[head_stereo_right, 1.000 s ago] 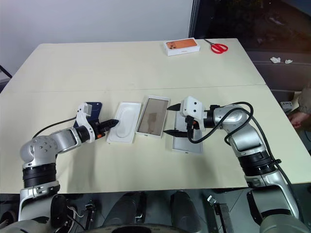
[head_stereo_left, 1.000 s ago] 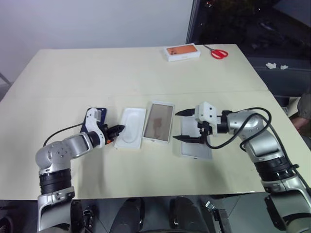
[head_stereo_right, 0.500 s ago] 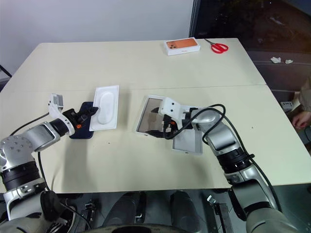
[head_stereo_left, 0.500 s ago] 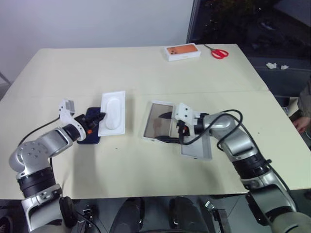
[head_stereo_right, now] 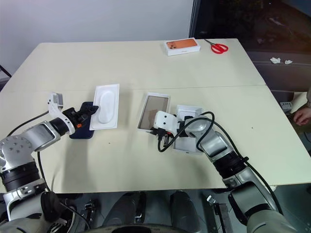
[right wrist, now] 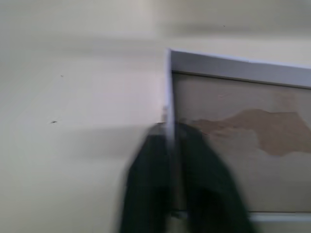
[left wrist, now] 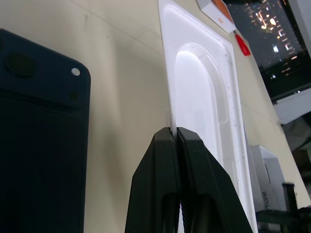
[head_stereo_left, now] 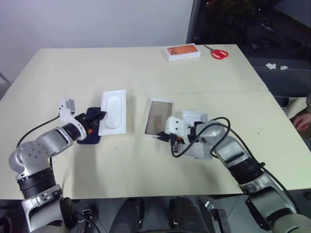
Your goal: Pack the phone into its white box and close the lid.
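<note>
The dark navy phone [head_stereo_left: 89, 135] lies back up on the table, partly under my left gripper [head_stereo_left: 98, 117]. That gripper is shut on the edge of a white insert [left wrist: 204, 97] with an oval recess, held just beside the phone [left wrist: 39, 145]. The white box [head_stereo_left: 159, 118] lies open at mid-table, its brownish floor [right wrist: 233, 145] showing. My right gripper [head_stereo_left: 161, 137] is closing on its near rim [right wrist: 168, 92]. The lid [head_stereo_right: 187, 111] lies inside up to the right of the box, partly hidden under my right arm.
A white box with an orange phone picture [head_stereo_left: 182, 52] and red scissors [head_stereo_left: 218, 52] lie at the table's far edge. A person's hand [head_stereo_left: 302, 119] shows past the right edge. Bare tabletop spreads along the front and far left.
My right gripper moved left from over the lid and is closing on the box's near rim; the box shifted slightly. Earlier, my left gripper carried the insert leftward to beside the phone; it has since held still.
</note>
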### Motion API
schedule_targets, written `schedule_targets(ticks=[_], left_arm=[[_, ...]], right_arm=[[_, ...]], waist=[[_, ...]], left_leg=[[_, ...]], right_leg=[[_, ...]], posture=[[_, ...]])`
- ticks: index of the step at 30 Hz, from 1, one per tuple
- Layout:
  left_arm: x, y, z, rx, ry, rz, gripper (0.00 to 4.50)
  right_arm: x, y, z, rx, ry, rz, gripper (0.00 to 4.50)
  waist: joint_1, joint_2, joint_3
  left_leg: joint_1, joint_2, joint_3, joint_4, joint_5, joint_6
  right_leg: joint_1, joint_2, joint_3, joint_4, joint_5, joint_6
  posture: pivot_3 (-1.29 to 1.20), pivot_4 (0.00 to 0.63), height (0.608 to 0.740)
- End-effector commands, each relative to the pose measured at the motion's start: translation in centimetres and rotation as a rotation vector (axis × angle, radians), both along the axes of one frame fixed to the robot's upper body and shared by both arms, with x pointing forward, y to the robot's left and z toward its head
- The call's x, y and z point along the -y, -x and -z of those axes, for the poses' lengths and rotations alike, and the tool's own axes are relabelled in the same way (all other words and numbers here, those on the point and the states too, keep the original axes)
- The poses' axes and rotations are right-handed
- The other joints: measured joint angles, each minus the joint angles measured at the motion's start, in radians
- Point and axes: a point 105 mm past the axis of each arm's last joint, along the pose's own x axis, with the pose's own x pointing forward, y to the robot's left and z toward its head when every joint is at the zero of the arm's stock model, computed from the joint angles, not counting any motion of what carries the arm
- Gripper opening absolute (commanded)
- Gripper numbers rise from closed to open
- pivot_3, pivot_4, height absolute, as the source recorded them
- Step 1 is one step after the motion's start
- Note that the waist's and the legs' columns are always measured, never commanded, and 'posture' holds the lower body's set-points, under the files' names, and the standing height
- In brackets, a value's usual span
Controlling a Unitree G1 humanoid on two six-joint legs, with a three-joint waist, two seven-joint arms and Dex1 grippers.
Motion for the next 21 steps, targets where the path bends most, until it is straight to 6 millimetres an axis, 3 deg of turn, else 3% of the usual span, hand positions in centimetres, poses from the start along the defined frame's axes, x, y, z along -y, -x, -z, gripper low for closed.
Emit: schedule_targets(ticks=[1, 8, 13, 16, 21], left_arm=[[0.4, -0.1, -1.0, 0.048, -0.005, 0.005, 0.00], [2.3, -0.2, -2.0, 0.056, 0.011, 0.052, 0.00], [3.3, 0.0, -3.4, 0.074, -0.006, 0.088, 0.00], [3.7, -0.1, -4.0, 0.083, 0.001, 0.087, 0.00], [4.9, -0.2, -3.2, 0.062, 0.006, 0.093, 0.00]], right_arm=[[-0.3, -0.2, -0.5, 0.020, -0.018, -0.007, 0.06], [-2.7, 1.4, -1.7, 0.036, -0.107, -0.126, 0.06], [-3.2, 1.9, -1.6, 0.028, -0.105, -0.162, 0.06], [-3.8, 2.5, -1.7, -0.052, -0.149, -0.164, 0.06], [-4.2, 2.2, -3.0, -0.027, -0.191, -0.150, 2.46]], waist=[[0.000, 0.000, 0.000], [0.000, -0.001, 0.000], [-0.001, -0.001, 0.001], [-0.001, -0.001, 0.001], [-0.001, -0.001, 0.001]], left_leg=[[0.000, 0.000, 0.000, 0.000, 0.000, 0.000], [0.000, 0.000, 0.000, 0.000, 0.000, 0.000], [0.000, 0.000, 0.000, 0.000, 0.000, 0.000], [0.000, 0.000, 0.000, 0.000, 0.000, 0.000], [0.000, 0.000, 0.000, 0.000, 0.000, 0.000]], right_leg=[[0.000, 0.000, 0.000, 0.000, 0.000, 0.000], [0.000, 0.000, 0.000, 0.000, 0.000, 0.000], [0.000, 0.000, 0.000, 0.000, 0.000, 0.000], [0.000, 0.000, 0.000, 0.000, 0.000, 0.000], [0.000, 0.000, 0.000, 0.000, 0.000, 0.000]], posture=[[0.00, 0.150, 0.740], [0.00, 0.150, 0.740], [0.00, 0.150, 0.740], [0.00, 0.150, 0.740], [0.00, 0.150, 0.740]])
